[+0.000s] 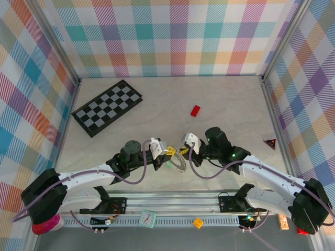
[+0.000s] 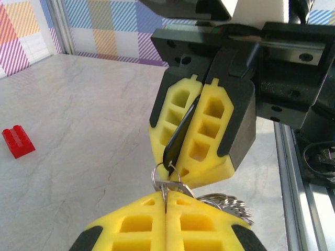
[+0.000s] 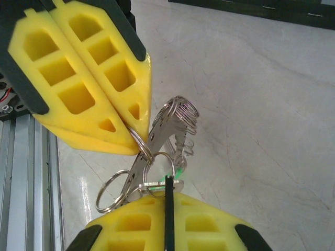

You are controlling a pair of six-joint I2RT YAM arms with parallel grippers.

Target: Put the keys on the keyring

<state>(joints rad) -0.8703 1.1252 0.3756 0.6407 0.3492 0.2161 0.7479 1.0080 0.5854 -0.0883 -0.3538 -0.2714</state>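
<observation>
On the left of the table, far back, lies the black-and-grey chequerboard, well away from the arms. Near the front middle, the left gripper is squeezed tight on a small silver ring of the keyring, and the other rings bunch up beside its yellow pads. Right next to it, the right gripper is squeezed tight on the key with the black head, which meets the rings between the two grippers, a tiny pale green bit peeks out there, and the small red block sits farther back.
</observation>
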